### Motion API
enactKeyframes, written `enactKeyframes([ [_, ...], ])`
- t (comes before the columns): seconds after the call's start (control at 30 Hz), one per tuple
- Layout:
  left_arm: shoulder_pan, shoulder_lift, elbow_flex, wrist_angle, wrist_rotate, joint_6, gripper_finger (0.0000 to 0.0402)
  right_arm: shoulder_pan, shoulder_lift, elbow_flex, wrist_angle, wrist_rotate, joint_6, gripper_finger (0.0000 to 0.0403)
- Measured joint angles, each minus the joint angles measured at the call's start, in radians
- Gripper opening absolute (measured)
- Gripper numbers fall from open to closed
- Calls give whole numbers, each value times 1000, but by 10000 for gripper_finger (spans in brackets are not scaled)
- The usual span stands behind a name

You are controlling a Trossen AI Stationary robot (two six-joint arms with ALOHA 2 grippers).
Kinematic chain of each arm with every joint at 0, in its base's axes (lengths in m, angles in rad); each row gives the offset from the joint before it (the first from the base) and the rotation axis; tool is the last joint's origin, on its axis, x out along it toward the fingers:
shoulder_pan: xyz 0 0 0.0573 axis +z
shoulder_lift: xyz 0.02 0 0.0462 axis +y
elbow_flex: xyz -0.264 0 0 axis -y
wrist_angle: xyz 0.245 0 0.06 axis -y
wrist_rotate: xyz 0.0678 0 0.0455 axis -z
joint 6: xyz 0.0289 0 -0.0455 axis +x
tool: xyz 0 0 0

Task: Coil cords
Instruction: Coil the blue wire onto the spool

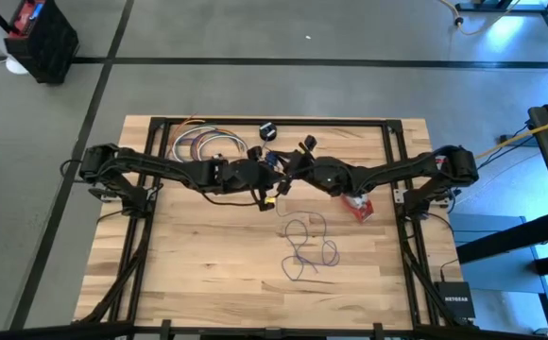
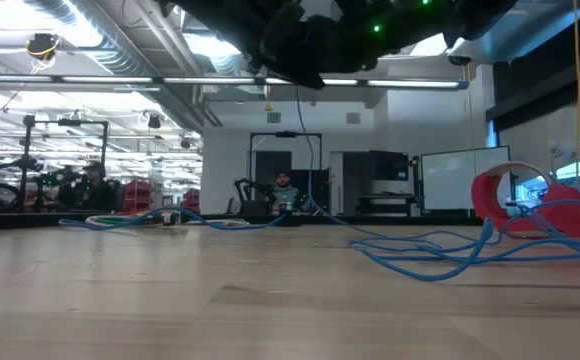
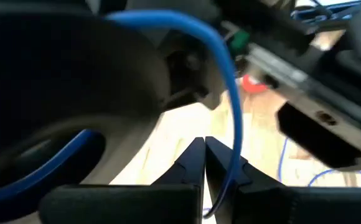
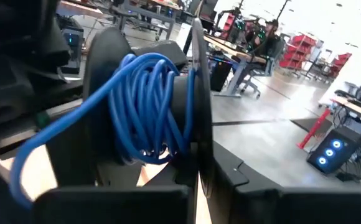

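Both grippers meet above the table's middle. My right gripper point(image 1: 299, 172) is shut on a black spool point(image 4: 99, 93) with the blue cord point(image 4: 146, 106) wound around it in several turns. My left gripper point(image 1: 270, 185) is shut just beside the spool, and the cord point(image 3: 232, 118) runs from the spool past its fingers. From there the cord hangs down to the table, where its loose part point(image 1: 307, 247) lies in slack loops. A red-and-white packet point(image 1: 357, 206) lies on the table right of the grippers. A small black puck point(image 1: 268, 129) lies near the far edge. My left gripper is shut with the blue cord lying along one finger point(image 3: 239, 177). The cord runs into the seam between the fingers point(image 3: 209, 210), well behind their tips. It arcs slack from there up to the spool. My right gripper holds the spool by its thin side disc point(image 4: 197, 155), which stands on edge between the two fingers. The fingers come at it about level. The spool is lifted clear of the table, with the cord wound on its core.
A coil of coloured cords point(image 1: 203, 146) lies at the far left of the table. The black frame point(image 1: 397, 151) runs along the table's edges. Bare wood lies near the front edge point(image 1: 255, 302). People sit in the room beyond the table point(image 2: 283, 190).
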State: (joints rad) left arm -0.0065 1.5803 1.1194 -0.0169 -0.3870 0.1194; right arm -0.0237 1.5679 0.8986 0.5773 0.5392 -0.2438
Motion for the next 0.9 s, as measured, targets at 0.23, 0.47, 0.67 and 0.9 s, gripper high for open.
enactKeyframes([
  [0.23, -45, -30, 0, -12, -4, 55, 4, 13, -61, 0, -54, 15, -30, 19],
  [0.47, -43, -20, 0, -49, 3, 29, 4, 11, -75, 0, -112, 21, -23, 19],
  [0.67, -54, -24, 0, -73, 1, 16, 4, 11, -75, 0, -117, 19, -23, 19],
  [0.9, -51, -25, 0, -94, 0, -11, 4, 11, -75, 0, -117, 18, -23, 19],
])
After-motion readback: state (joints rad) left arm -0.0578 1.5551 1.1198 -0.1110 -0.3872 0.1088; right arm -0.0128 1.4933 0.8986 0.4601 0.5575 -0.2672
